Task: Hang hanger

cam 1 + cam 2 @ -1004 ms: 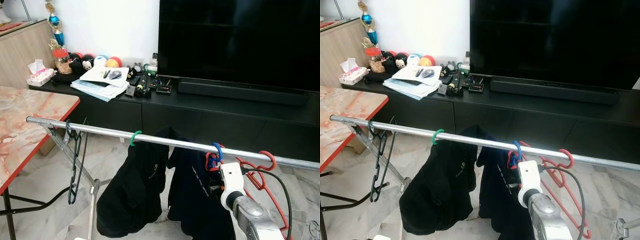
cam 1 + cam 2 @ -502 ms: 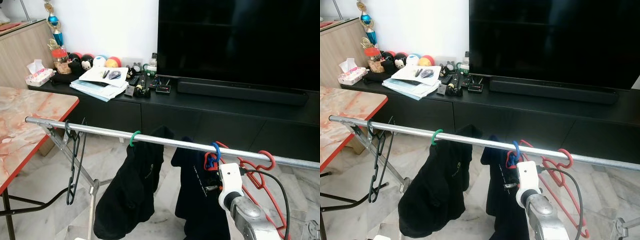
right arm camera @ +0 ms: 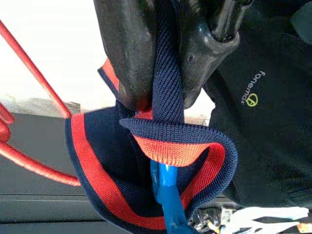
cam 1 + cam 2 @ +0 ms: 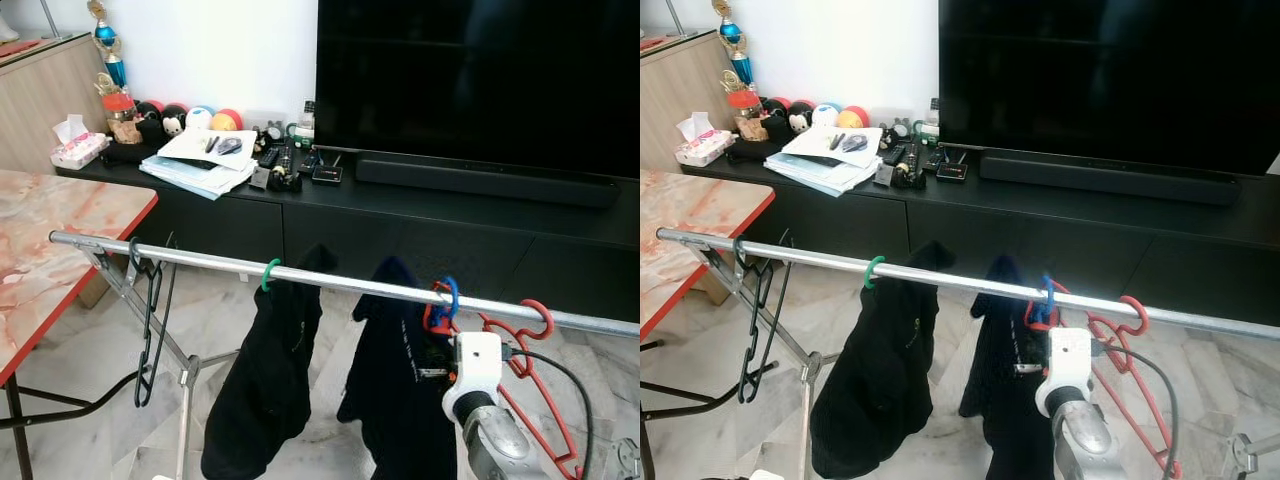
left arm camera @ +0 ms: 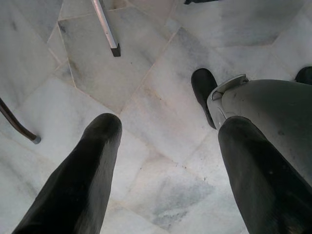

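A blue hanger [image 4: 449, 292] hooks over the metal rail [image 4: 200, 262] and carries a dark garment [image 4: 395, 400] with a navy-and-red collar [image 3: 161, 146]. In the right wrist view my right gripper [image 3: 165, 53] is shut on that collar, with the blue hanger's neck [image 3: 168, 195] just beyond its fingertips. My right arm's white wrist [image 4: 476, 365] reaches up just below the rail, beside the hook. In the left wrist view my left gripper [image 5: 165, 161] is open over the marble floor with nothing between its fingers.
A green hanger [image 4: 270, 272] holds a black garment [image 4: 265, 390] further left on the rail. A bare black hanger [image 4: 148, 320] hangs near the left end, red hangers [image 4: 530, 320] near the right. A red-edged table [image 4: 60, 230] stands left; a TV console [image 4: 450, 200] lies behind.
The blue hanger and its garment have slid a little to the right along the rail, and my right arm moved right with them. Both garments have swung.
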Robot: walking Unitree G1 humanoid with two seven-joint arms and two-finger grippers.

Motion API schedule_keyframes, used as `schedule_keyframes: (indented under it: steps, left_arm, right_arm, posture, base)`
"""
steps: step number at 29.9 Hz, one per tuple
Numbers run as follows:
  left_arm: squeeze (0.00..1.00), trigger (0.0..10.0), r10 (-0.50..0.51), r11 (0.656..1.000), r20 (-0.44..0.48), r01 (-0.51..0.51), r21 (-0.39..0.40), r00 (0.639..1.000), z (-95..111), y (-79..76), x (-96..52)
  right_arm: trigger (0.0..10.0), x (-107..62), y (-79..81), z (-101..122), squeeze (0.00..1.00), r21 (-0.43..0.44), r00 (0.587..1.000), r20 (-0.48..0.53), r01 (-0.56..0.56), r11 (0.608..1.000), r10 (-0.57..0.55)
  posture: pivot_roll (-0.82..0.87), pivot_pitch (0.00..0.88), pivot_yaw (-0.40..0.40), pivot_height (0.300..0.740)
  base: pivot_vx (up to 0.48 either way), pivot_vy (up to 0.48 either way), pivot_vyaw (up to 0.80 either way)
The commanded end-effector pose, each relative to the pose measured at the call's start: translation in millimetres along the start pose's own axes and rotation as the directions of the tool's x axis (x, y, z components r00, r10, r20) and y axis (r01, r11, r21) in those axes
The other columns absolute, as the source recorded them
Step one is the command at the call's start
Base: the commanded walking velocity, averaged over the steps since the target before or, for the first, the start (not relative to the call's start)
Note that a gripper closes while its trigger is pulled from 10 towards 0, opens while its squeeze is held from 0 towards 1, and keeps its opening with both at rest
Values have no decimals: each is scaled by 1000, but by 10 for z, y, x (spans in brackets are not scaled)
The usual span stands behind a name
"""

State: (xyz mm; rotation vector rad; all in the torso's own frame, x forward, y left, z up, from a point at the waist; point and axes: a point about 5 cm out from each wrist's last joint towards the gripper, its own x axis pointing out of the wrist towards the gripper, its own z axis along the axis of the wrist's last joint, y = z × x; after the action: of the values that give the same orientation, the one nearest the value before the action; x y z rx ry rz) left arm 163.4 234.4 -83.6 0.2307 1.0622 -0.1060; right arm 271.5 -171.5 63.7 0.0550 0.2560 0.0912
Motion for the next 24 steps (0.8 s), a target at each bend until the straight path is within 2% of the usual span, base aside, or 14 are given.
schedule_keyframes:
  steps: [1,5,8,11,14,19,20,21,24]
  left_arm:
    - [0,10000,-6,1000,-28,6,10,1000,-52,-13,-3]
    - [0,10000,-10,1000,-29,10,14,1000,-52,-15,-3]
    - [0,10000,-10,1000,-29,11,17,1000,-50,-15,-3]
    - [0,10000,-13,1000,-29,13,22,1000,-43,-13,-2]
    - [0,10000,-15,1000,-28,15,25,1000,-38,-10,-2]
    - [0,10000,-20,999,-24,21,28,1000,-30,-14,-1]
    - [0,10000,-22,999,-22,22,25,1000,-27,-15,0]
    - [0,10000,-22,999,-20,23,24,1000,-26,-16,0]
    - [0,10000,-21,1000,-20,21,18,1000,-24,-17,1]
  right_arm:
    - [0,-38,2,217,0,9,993,121,4,1000,-5]
    - [0,-190,7,138,0,-32,994,111,1,999,2]
    - [0,-250,7,89,0,-29,995,100,1,1000,2]
    - [0,-416,-9,-73,0,-34,999,36,7,999,-5]
    - [0,-509,-21,-197,0,-49,1000,-21,4,999,-5]
    - [0,-520,-55,-308,0,-49,997,-68,23,999,-26]
    - [8784,-500,-63,-318,0,-50,997,-75,29,998,-33]
    - [10000,-480,-72,-325,0,-47,996,-81,37,998,-40]
    - [10000,-413,-79,-314,0,-38,995,-85,41,998,-44]
  posture:
    - [-40,48,3,740]
    - [-46,49,0,740]
    - [-48,48,-1,740]
    - [-53,49,1,740]
    - [-59,49,2,740]
    - [-61,46,2,740]
    - [-54,44,2,740]
    - [-54,44,2,740]
    - [-46,42,-2,740]
  base:
    - [0,0,0]
    - [0,0,0]
    - [0,0,0]
    - [0,0,0]
    - [0,0,0]
    - [0,0,0]
    - [0,0,0]
    - [0,0,0]
    - [-195,0,0]
